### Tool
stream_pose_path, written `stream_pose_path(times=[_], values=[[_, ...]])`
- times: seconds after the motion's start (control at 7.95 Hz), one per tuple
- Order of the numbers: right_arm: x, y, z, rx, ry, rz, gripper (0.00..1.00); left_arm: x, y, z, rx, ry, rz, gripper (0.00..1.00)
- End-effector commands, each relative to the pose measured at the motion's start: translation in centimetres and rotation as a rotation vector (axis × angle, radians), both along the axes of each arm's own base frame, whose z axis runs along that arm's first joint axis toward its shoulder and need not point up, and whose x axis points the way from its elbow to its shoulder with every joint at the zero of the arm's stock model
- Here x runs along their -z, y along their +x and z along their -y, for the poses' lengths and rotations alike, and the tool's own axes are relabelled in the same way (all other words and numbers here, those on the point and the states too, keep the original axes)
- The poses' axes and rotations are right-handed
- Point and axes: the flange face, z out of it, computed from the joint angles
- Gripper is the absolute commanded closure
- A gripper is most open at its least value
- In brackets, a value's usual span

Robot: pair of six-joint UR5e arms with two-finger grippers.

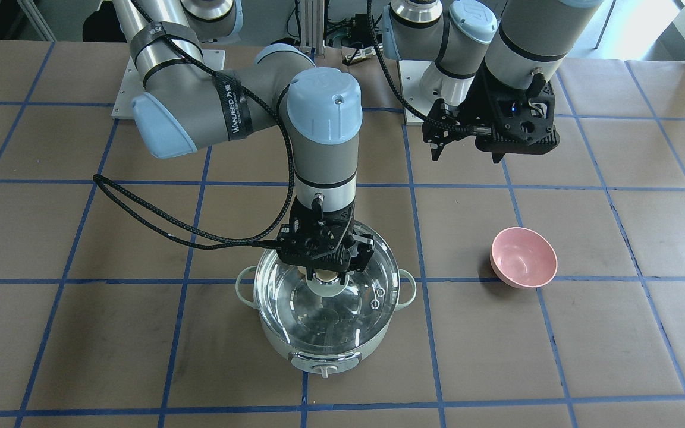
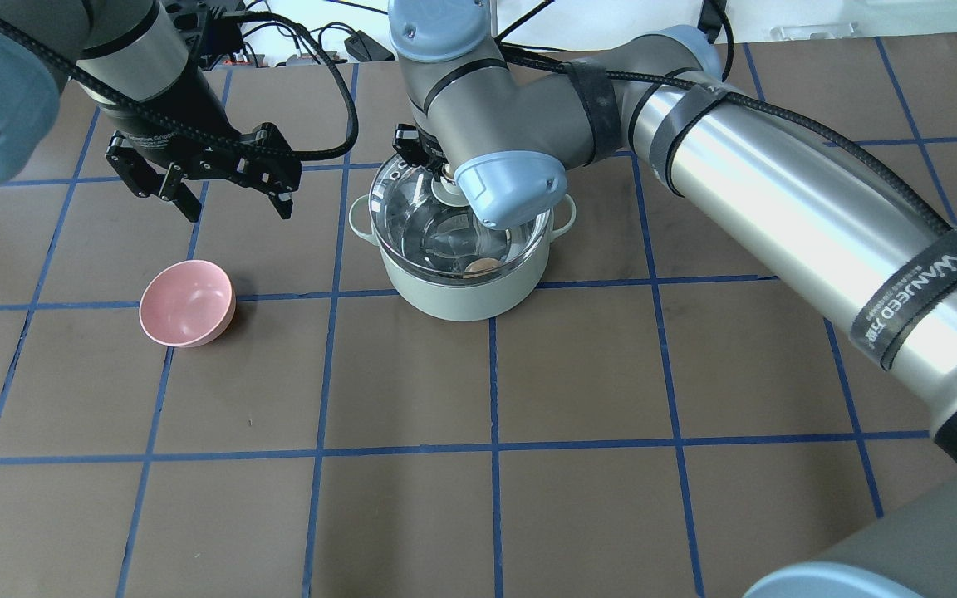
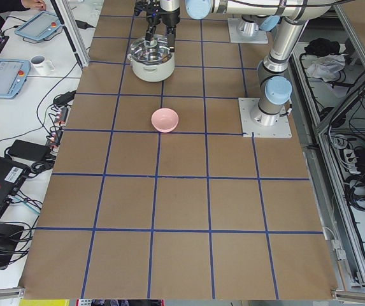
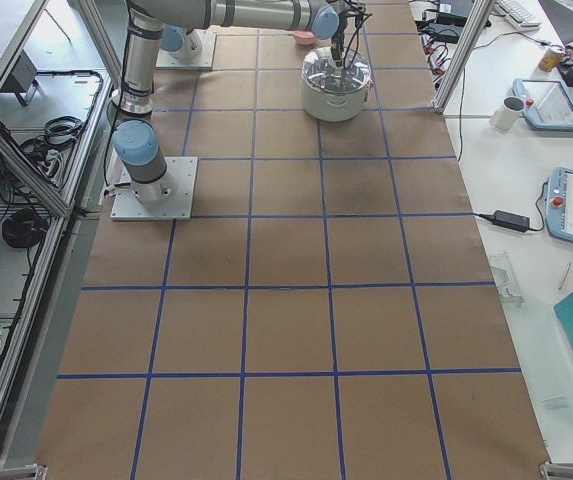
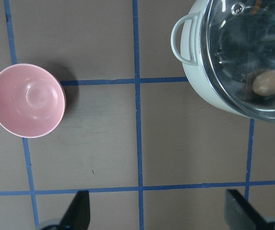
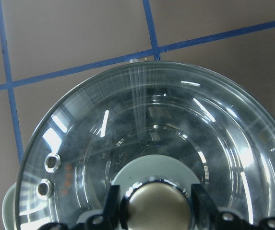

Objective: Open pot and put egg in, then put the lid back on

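The pale mint-green pot (image 1: 324,351) stands mid-table, also in the overhead view (image 2: 462,295). The clear glass lid (image 1: 354,309) sits on its rim, filling the right wrist view (image 6: 103,124). The tan egg (image 2: 483,266) lies inside the pot, seen through the glass in the left wrist view (image 5: 270,82). My right gripper (image 1: 326,279) points straight down, its fingers against both sides of the lid's tan knob (image 6: 156,208). My left gripper (image 2: 238,208) is open and empty, hovering above the table between the pot and a pink bowl.
A small empty pink bowl (image 2: 188,303) stands on the brown paper on my left side of the pot, to its right in the front view (image 1: 524,257). A black cable (image 1: 140,208) hangs in a loop from the right arm over the table.
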Motion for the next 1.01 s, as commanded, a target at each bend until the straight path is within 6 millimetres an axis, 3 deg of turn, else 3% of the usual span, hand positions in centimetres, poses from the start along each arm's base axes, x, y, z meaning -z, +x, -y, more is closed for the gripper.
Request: stream_pose_path(times=[0.0, 0.38, 0.63, 0.88], values=[[0.1, 0.0, 0.0, 0.003, 0.001, 0.000, 0.02, 0.0, 0.0, 0.0, 0.000, 0.000, 0.000, 0.00], [-0.3, -0.8, 0.6, -0.006, -0.005, 0.003, 0.00, 0.0, 0.0, 0.0, 0.002, -0.001, 0.001, 0.00], [-3.7, -5.2, 1.2, -0.070, 0.022, 0.033, 0.00, -0.1, 0.0, 0.0, 0.002, -0.002, 0.001, 0.00], [-8.5, -11.0, 0.2, -0.156, 0.079, 0.040, 0.00, 0.0, -0.1, 0.0, -0.003, 0.000, -0.001, 0.00]])
